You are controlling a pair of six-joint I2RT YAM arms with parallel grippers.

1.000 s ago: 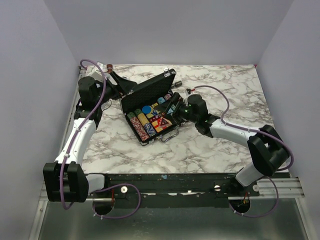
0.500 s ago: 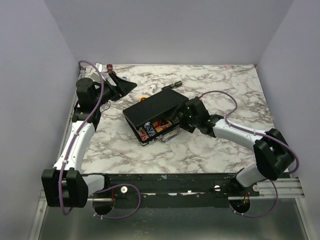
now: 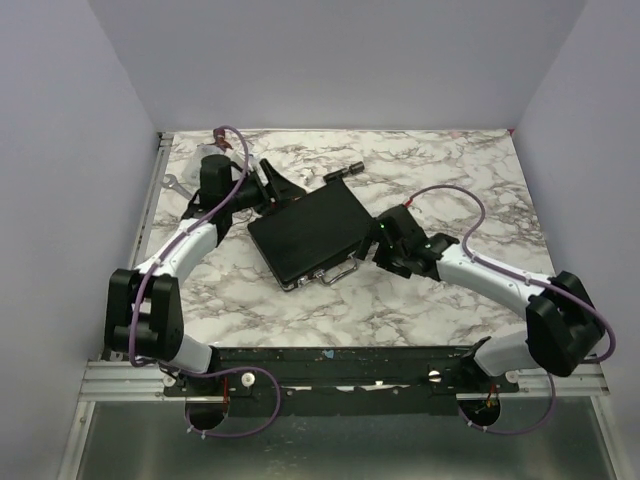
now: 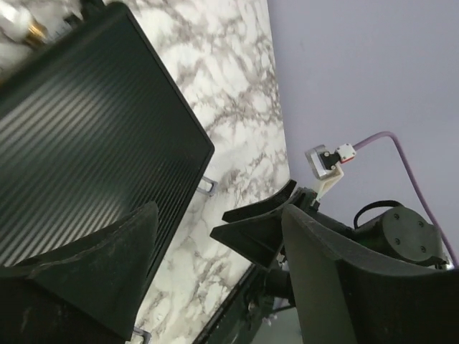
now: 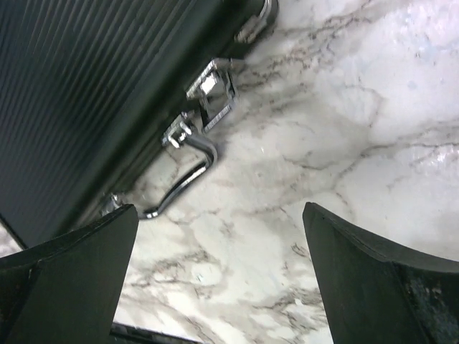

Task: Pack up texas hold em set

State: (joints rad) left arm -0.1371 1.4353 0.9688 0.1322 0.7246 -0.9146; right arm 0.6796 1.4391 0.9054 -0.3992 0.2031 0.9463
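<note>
Shut only just now, the briefcase [image 3: 310,232] lies flat on the desk [image 3: 440,170] between the two claws. The left claw [image 3: 276,190] stands wide and empty at the case's far left corner. The right claw [image 3: 374,250] stands wide and empty beside its right edge, with the silver handle [image 5: 179,183] just ahead.

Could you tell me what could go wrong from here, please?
The silver latch on the black ribbed briefcase looks unfastened, so the case might swing open if it is moved. The open right tool sits close to the curved silver handle; it could nudge the case across the marble table.
</note>
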